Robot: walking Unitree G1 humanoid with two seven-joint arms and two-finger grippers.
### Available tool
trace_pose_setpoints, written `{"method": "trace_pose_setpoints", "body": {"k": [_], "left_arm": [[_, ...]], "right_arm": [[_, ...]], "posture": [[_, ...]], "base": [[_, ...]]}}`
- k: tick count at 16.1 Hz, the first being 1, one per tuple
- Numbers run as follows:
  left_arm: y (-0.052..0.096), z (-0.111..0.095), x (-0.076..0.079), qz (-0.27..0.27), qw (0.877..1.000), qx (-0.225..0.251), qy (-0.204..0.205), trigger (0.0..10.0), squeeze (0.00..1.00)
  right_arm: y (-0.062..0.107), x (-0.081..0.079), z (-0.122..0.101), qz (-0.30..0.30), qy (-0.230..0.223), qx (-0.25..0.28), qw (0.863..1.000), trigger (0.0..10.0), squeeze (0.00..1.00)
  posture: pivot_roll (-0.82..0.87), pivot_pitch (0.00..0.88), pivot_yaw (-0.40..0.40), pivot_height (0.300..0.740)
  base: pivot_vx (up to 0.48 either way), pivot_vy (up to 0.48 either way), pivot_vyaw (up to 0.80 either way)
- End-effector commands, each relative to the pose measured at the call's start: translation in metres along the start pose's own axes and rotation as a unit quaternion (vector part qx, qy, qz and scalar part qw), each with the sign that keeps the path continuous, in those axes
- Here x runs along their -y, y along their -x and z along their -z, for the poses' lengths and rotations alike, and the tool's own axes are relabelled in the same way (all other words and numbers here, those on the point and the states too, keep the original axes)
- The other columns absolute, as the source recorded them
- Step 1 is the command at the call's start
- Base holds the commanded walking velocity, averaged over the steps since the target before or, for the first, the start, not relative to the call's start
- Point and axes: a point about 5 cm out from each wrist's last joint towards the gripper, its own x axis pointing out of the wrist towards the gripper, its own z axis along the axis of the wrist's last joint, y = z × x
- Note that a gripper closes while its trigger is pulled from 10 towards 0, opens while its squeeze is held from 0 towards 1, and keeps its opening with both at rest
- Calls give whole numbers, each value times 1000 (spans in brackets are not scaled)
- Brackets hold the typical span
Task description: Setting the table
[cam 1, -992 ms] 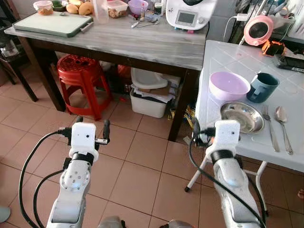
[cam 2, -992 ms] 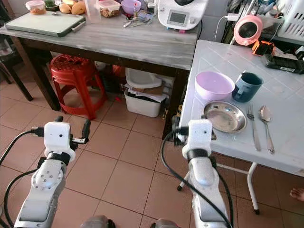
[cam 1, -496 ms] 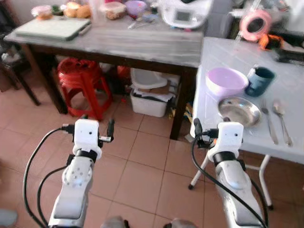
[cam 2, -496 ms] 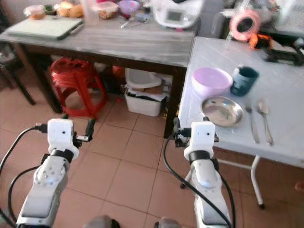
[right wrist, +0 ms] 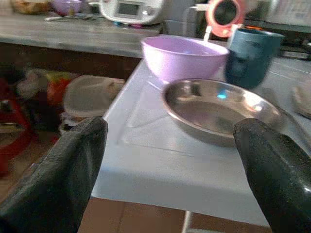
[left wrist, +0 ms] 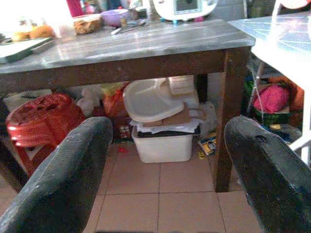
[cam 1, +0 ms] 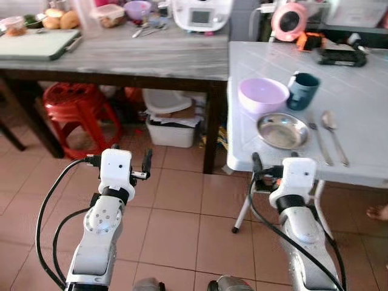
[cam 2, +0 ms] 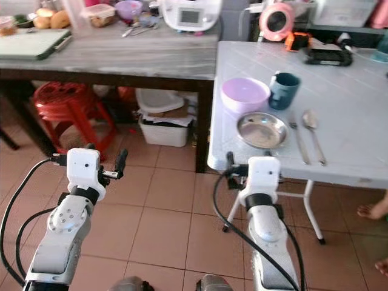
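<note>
On the white table (cam 1: 364, 91) a purple bowl (cam 1: 263, 95) and a teal mug (cam 1: 303, 90) stand behind a steel plate (cam 1: 282, 130). A fork (cam 1: 317, 140) and a spoon (cam 1: 333, 130) lie just right of the plate. My right gripper (right wrist: 170, 160) is open and holds nothing. It hovers just short of the table's near edge, level with the plate (right wrist: 221, 109). Out over the tiled floor, my left gripper (left wrist: 165, 165) is open and holds nothing, pointing at the space under the grey table.
A grey wooden table (cam 1: 151, 57) to the left carries a cutting board (cam 1: 33, 45), food containers and a white appliance (cam 1: 200, 13). Under it are a red stool (cam 1: 73, 103) and a white bin (cam 1: 173, 124). A person's foot (cam 1: 379, 212) shows at the right edge.
The whole picture has shifted: the camera has turned right and the white table now lies more squarely ahead. Both grippers stay open, and the tableware has not moved.
</note>
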Motion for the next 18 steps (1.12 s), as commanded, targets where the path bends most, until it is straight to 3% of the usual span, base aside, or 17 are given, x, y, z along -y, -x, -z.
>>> {"method": "trace_pose_setpoints", "body": {"k": [1,4,7,16,18], "left_arm": [[-2,-1,-2,-8,1000,-4,1,10000,0],[-1,-2,1,2,1000,-6,-9,10000,0],[-2,-3,-2,1,1000,-8,-11,10000,0],[-5,-3,-3,-4,1000,-11,-15,10000,0],[-6,-7,-4,-9,999,5,-42,10000,0]], "right_arm": [[-3,7,-5,6,3,9,1000,10000,0],[-6,13,-6,15,0,7,1000,10000,0],[-2,5,-3,7,-10,1,1000,10000,0],[-9,5,-8,10,-18,14,1000,10000,0],[-10,5,-8,10,-18,15,1000,10000,0]], "posture": [[-31,0,19,740],[-30,0,20,740],[-23,0,29,740],[-23,0,47,740],[-24,0,50,740]], "base": [[0,-262,0],[0,-301,0],[0,-319,0],[0,-300,0],[0,0,0]]}}
